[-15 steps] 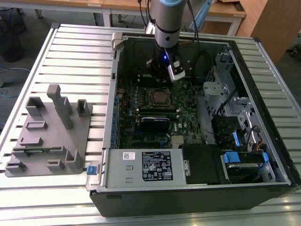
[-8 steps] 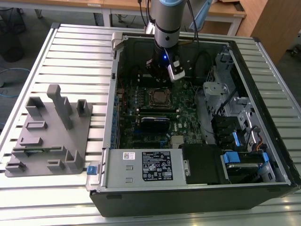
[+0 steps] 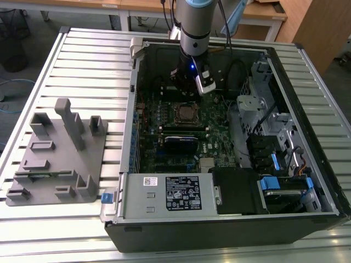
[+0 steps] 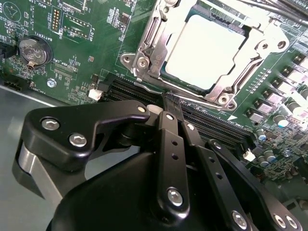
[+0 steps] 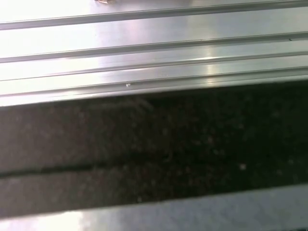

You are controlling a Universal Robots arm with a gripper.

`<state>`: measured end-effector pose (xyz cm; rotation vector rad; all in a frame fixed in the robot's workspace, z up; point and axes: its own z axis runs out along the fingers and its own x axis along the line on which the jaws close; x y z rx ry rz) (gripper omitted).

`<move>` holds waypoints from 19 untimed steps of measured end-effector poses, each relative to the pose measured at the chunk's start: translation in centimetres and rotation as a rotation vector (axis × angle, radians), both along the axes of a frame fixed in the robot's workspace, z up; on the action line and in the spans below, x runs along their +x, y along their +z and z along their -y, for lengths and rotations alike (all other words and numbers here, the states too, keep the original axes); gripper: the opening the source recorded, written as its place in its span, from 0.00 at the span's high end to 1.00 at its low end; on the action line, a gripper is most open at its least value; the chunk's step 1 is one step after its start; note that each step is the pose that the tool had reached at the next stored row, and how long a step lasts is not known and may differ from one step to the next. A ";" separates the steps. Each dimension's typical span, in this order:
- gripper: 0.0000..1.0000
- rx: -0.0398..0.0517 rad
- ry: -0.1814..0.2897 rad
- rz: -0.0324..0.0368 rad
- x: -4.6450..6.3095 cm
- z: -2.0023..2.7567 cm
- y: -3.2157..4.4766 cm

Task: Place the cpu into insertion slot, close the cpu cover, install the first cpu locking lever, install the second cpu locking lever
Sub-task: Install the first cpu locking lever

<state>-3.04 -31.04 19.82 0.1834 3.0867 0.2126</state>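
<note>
Squarely seated, pale silver cpu [image 4: 209, 50], framed by shiny cpu cover [image 4: 154, 53], black fingers [image 4: 169, 103] pressed together, holding nothing.

Cpu [image 4: 209, 50] in insertion slot [image 3: 185, 113], cpu cover [image 4: 144, 48] over it.

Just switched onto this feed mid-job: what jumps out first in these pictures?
The open black computer case on the slatted metal table dominates the exterior view, with the arm reaching down into it above the green circuit board. In the second wrist view, the dull silver-grey square cpu sits in its socket, framed by the thin silver-grey metal cpu cover, with the black gripper just beside it. A grey moulded fixture tray lies at the exterior view's left.
</note>
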 end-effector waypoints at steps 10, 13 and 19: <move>0.90 -0.0022 0.000 -0.0001 0.0 0.35 0.00; 0.90 -0.0026 0.000 -0.0001 0.0 0.44 -0.02; 0.90 -0.0031 0.000 -0.0003 0.0 0.48 -0.14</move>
